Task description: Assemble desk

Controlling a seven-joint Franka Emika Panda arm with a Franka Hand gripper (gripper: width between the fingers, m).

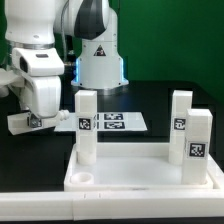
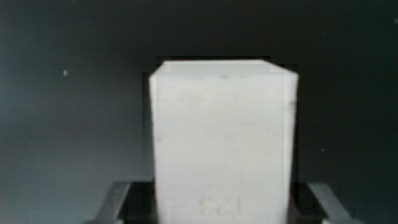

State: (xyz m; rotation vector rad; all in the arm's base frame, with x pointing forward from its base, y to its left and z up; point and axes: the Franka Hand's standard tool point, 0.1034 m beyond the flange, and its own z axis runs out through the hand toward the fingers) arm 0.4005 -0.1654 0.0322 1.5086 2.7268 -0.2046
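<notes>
The white rimmed desk panel [image 1: 140, 172] lies at the front with a round hole [image 1: 84, 180] in its near corner on the exterior view's left. Three square white legs stand upright on it: one on the left [image 1: 87, 125] and two on the right [image 1: 180, 115] [image 1: 198, 140], each bearing a tag. My gripper [image 1: 37, 119] hangs at the exterior view's left, above the table, and is shut on the fourth leg [image 1: 20, 123], held roughly level. In the wrist view this leg [image 2: 221, 120] fills the middle between my dark fingers [image 2: 121, 200], with my gripper [image 2: 221, 208] closed round it.
The marker board [image 1: 112, 122] lies flat on the black table behind the panel. The robot base [image 1: 100, 60] stands at the back, in front of a green wall.
</notes>
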